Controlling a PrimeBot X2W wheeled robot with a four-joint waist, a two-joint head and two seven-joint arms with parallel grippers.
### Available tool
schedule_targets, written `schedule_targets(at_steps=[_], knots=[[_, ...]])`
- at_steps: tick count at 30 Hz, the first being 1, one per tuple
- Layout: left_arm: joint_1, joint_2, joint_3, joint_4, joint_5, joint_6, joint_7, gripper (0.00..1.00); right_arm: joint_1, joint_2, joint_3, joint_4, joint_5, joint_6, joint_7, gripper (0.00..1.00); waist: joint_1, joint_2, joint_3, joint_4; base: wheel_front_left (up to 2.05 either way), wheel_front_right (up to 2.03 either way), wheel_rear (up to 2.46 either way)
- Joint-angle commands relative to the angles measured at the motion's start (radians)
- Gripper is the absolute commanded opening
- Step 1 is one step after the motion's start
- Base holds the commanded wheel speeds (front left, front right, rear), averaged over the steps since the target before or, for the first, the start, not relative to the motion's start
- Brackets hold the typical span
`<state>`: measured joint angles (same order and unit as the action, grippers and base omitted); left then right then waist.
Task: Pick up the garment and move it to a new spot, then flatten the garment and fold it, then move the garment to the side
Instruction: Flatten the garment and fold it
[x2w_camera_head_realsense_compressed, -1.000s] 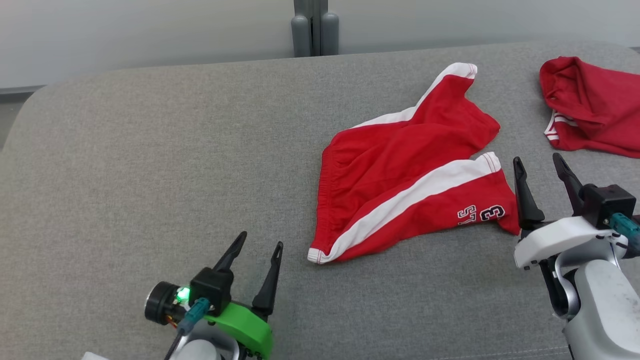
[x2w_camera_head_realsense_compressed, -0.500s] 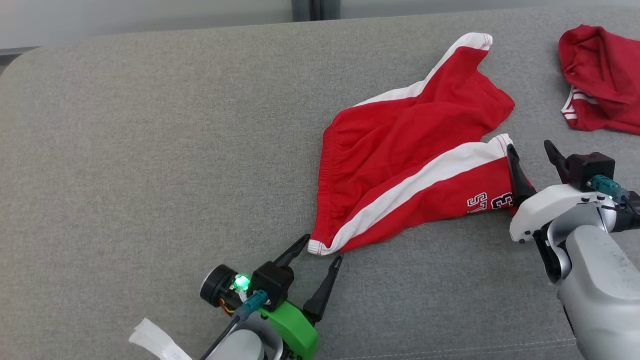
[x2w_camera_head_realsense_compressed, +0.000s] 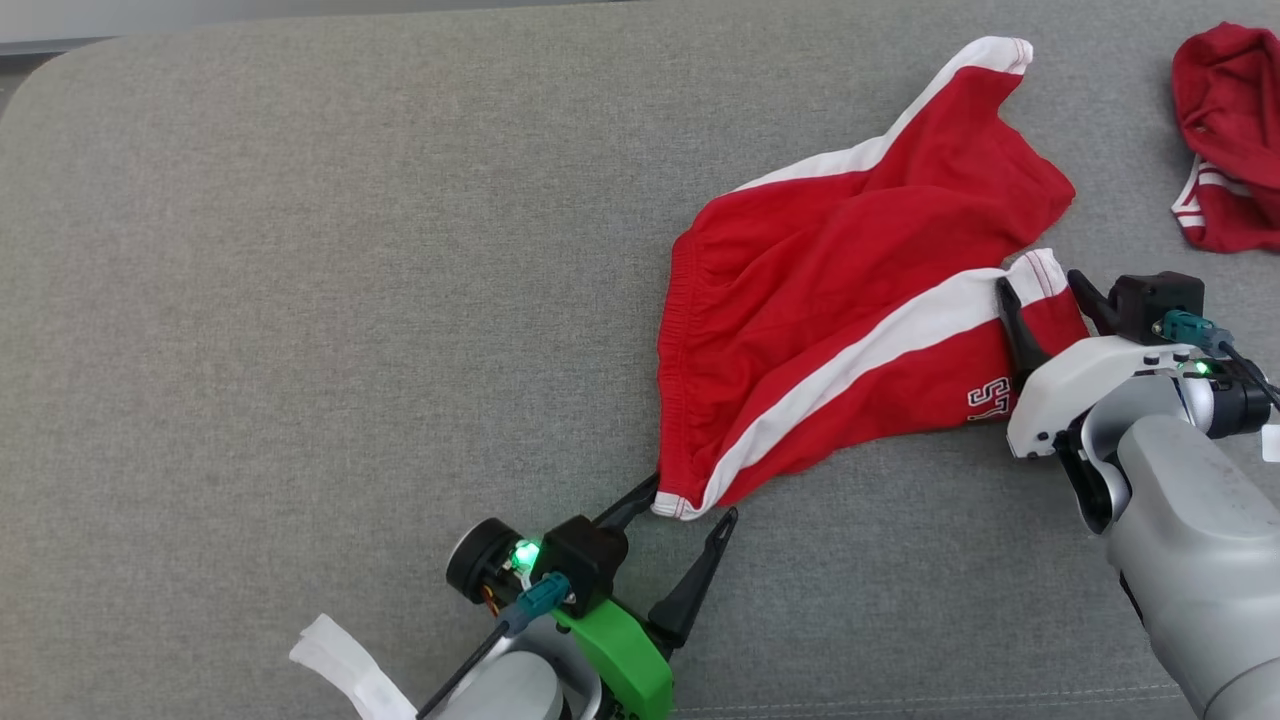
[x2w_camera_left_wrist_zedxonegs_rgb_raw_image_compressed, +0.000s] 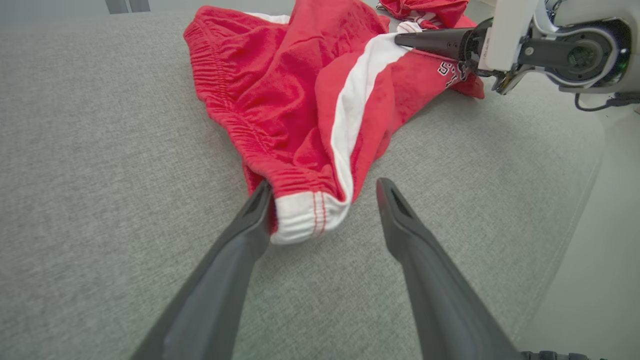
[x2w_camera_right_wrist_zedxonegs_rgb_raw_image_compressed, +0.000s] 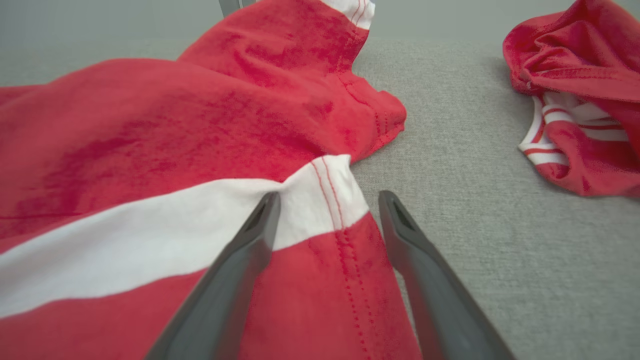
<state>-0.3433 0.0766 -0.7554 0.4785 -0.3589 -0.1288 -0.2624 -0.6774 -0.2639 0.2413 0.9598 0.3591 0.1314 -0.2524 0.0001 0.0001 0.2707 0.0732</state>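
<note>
Left pincer (x2w_camera_left_wrist_zedxonegs_rgb_raw_image_compressed: 322, 186) and right pincer (x2w_camera_right_wrist_zedxonegs_rgb_raw_image_compressed: 328, 194) have advanced, straddling shorts (x2w_camera_head_realsense_compressed: 850, 300) hems

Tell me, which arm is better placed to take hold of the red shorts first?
Probably the left. The open left pincer straddles the white corner of the red shorts, a free edge. The right pincer, also open, has one finger over the cloth.

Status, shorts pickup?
Left tool open at shorts waistband corner. Right tool open at leg hem. Shorts lying on cushion, not gripped. Other red garment far right, apart.
</note>
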Motion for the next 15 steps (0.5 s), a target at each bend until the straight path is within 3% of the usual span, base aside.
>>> schedule_targets(at_steps=[1, 2, 3, 4, 5, 15], knots=[[-0.009, 0.006, -0.011, -0.005, -0.024, -0.003, -0.003, 0.66, -0.018, -0.003, 0.016, 0.013, 0.02, -0.002, -0.002, 1.0, -0.0001, -0.0001, 0.007, 0.01, 0.0, 0.0, 0.0], [-0.01, 0.006, -0.019, -0.009, -0.038, -0.003, -0.003, 0.45, -0.023, -0.004, 0.024, 0.022, 0.034, -0.002, 0.006, 1.0, -0.0001, -0.0001, 0.01, 0.012, 0.0, 0.0, 0.0], [-0.014, 0.008, -0.026, -0.011, -0.054, -0.003, -0.003, 0.04, -0.03, -0.009, 0.035, 0.031, 0.048, -0.002, 0.01, 0.38, -0.0001, -0.0001, 0.013, 0.015, 0.0, 0.0, 0.0], [-0.019, 0.011, -0.035, -0.012, -0.06, -0.003, -0.003, 0.0, -0.036, -0.013, 0.044, 0.035, 0.058, -0.002, 0.01, 0.08, -0.0001, -0.0001, 0.016, 0.017, 0.0, 0.0, 0.0], [-0.025, 0.014, -0.042, -0.013, -0.069, -0.003, -0.003, 0.0, -0.042, -0.016, 0.058, 0.04, 0.071, -0.002, 0.011, 0.0, -0.0001, -0.0001, 0.019, 0.019, 0.0, 0.0, 0.0], [-0.021, 0.018, 0.023, -0.067, -0.193, -0.003, -0.003, 0.0, -0.021, -0.059, 0.134, -0.05, 0.143, -0.002, -0.013, 0.0, -0.0001, -0.0001, -0.007, 0.002, 0.0, 0.0, 0.0]])
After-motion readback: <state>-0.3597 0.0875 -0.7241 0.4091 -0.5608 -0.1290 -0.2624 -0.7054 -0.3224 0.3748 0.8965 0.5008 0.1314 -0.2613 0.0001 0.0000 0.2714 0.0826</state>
